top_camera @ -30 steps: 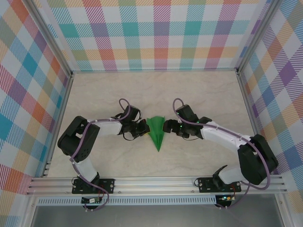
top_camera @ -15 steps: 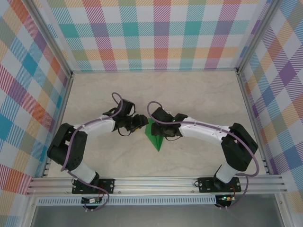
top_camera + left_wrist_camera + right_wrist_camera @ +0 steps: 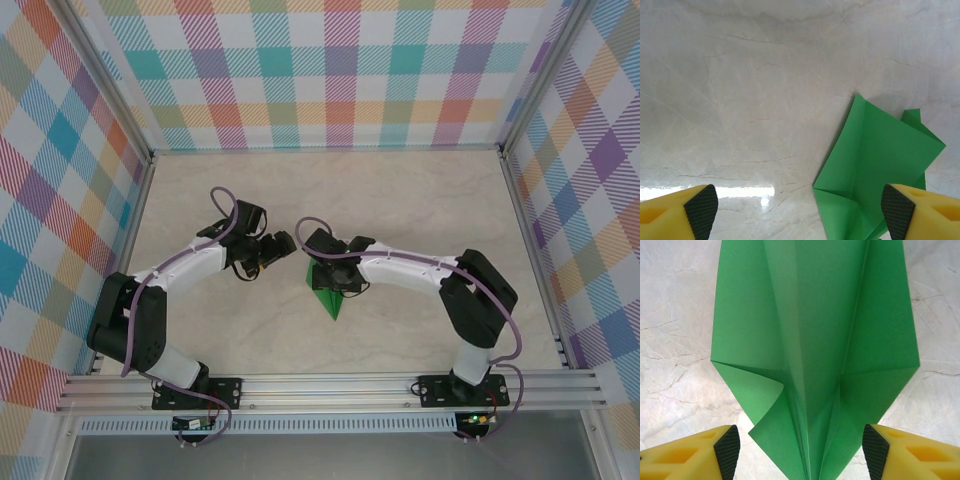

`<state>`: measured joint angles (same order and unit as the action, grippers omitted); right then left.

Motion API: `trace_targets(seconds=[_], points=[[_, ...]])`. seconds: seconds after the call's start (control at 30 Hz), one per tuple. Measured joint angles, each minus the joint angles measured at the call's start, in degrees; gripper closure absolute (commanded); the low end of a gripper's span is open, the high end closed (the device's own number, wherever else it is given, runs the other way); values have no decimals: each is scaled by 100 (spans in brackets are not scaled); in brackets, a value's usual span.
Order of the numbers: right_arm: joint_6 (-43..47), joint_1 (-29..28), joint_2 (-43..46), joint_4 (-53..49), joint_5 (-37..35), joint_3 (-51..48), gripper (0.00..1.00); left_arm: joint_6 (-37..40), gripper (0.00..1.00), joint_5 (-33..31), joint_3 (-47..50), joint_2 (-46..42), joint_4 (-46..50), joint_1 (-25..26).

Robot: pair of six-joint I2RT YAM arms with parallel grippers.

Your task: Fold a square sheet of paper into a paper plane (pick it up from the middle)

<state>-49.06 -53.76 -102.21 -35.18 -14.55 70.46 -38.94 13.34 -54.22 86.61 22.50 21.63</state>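
The square sheet of paper is folded into a green paper plane (image 3: 330, 300) that lies flat on the table, nose toward the near edge. In the right wrist view the paper plane (image 3: 815, 340) shows a centre ridge and one curled flap. My right gripper (image 3: 801, 452) hangs open over it, one yellow finger on each side of the narrow nose part; from above the right gripper (image 3: 328, 274) covers the plane's wide end. My left gripper (image 3: 278, 248) stands open, left of the plane. In the left wrist view the left gripper (image 3: 799, 212) has nothing between its fingers, and the plane (image 3: 880, 160) lies by the right fingertip (image 3: 897, 210).
The marble-look table (image 3: 420, 200) is walled by checked panels at the back and both sides. An aluminium rail (image 3: 330, 390) carrying both arm bases runs along the near edge. Bare tabletop lies behind the arms and to the far right.
My left gripper has opened and drawn back left, away from the plane. My right arm has swung left and now hangs over the plane's wide end. The plane has stayed put.
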Motion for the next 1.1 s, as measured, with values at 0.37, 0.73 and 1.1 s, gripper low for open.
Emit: trace_targets(seconds=[0.37, 0.73, 1.1], points=[[20, -35, -527, -192, 74, 334, 31, 22, 0, -2, 0, 4, 2, -2], [-116, -35, -774, -376, -4, 455, 49, 24, 0, -59, 0, 44, 13, -2], [-321, -35, -776, -393, -133, 455, 75, 26, 0, -61, 0, 57, 70, -4]])
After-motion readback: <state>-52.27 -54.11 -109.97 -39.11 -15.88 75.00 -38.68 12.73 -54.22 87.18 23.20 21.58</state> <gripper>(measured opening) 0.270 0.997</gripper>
